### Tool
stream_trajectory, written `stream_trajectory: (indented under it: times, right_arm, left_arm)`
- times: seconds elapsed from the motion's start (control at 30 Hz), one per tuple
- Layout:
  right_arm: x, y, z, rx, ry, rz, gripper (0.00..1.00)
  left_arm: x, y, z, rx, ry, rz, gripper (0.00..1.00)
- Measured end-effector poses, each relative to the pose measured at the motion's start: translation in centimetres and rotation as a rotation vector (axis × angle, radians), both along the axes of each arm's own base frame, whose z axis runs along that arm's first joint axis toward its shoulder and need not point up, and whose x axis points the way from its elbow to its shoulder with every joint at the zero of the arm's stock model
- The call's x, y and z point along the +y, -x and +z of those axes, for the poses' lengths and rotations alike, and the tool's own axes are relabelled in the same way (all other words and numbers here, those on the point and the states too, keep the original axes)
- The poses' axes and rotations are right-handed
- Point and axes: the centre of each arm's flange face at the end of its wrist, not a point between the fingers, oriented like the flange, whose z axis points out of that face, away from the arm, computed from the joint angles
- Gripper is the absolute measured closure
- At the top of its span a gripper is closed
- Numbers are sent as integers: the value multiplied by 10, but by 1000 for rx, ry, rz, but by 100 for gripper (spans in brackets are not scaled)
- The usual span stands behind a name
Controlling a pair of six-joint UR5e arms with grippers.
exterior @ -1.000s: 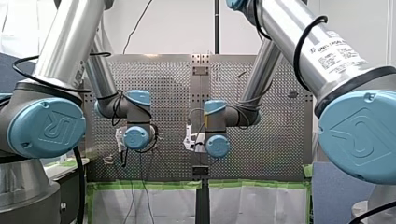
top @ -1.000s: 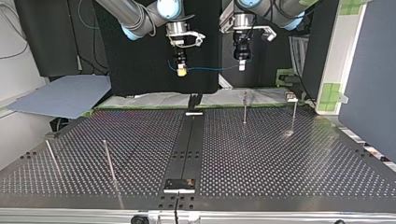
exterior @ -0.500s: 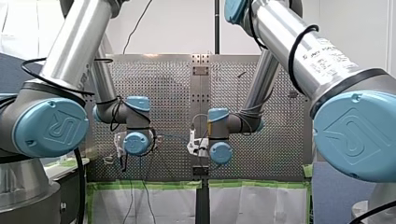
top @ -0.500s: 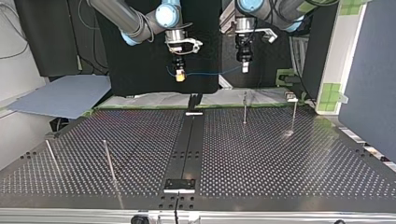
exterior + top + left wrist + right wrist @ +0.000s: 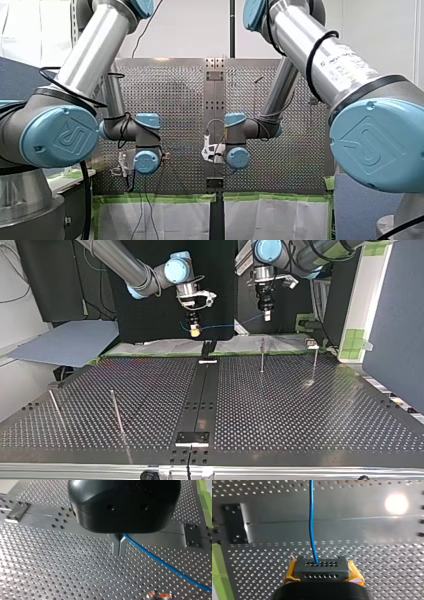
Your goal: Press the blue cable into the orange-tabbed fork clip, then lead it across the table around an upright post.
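My left hand (image 5: pixel 119 546) has its metal fingers (image 5: pixel 115 545) closed on the blue cable (image 5: pixel 170 568) with almost no gap. From there the cable runs through the air above the counter (image 5: pixel 50 567) toward a small orange-tabbed fork clip (image 5: pixel 159 595), which is only partly visible. My right hand (image 5: pixel 322 569) is closed on a dark grey block at the cable's end, between its yellow pads (image 5: pixel 355 575), and the cable leaves straight ahead of it. In the top view the cable is a short span between the two hands, high over the arm-side edge of the counter and not yet in the clip.

I judge that the thin cable can slip in the narrow metal fingers if the hands pull apart too hard. If they come closer together, the slack can sag and miss the fork. The counter offers wide open room. Only the upright posts (image 5: pixel 262 355) at the top view's right and a second pair of posts (image 5: pixel 116 412) at its left can catch the cable or a hand
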Motion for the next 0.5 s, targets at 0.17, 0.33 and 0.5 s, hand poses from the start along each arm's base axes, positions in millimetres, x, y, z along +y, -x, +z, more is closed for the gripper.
stream_trajectory:
  times: [0.17,0.33,0.5]
  right_arm:
    - [-6,0,-21,19,-21,0,100]
    - [-16,-1,-40,33,-40,-7,100]
    - [-27,-2,-61,63,-74,-16,100]
  left_arm:
    - [3,-6,-18,37,-22,1,98]
    - [7,-18,-23,45,-31,6,98]
    - [8,-33,-21,41,-28,-8,98]
